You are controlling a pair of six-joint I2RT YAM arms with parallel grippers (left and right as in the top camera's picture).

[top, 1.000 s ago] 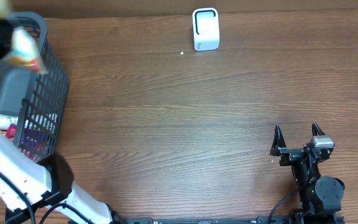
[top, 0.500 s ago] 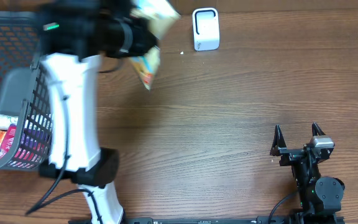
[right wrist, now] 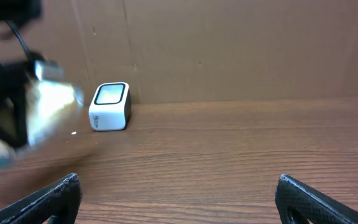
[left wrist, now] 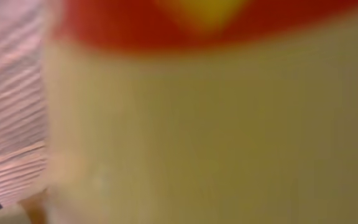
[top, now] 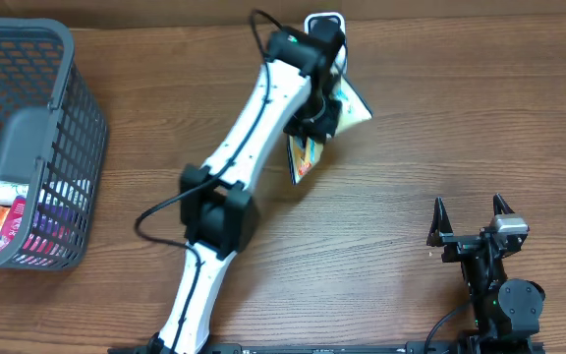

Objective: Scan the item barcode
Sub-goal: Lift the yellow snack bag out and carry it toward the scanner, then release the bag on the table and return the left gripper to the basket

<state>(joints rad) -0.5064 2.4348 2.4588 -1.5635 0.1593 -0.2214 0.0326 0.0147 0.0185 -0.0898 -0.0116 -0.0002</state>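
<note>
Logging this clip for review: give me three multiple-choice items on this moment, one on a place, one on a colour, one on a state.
1. Where is the packet?
A lying flat, let go
B held up close to the scanner
C out of view

2. What colour is the scanner?
A white
B red
C black

3. How is the right gripper?
A shut on the packet
B open and empty
C shut on nothing

Key:
1 B, the left gripper holds it just by the scanner.
2 A, its casing shows white.
3 B, its fingers stand wide apart with nothing between them.
</note>
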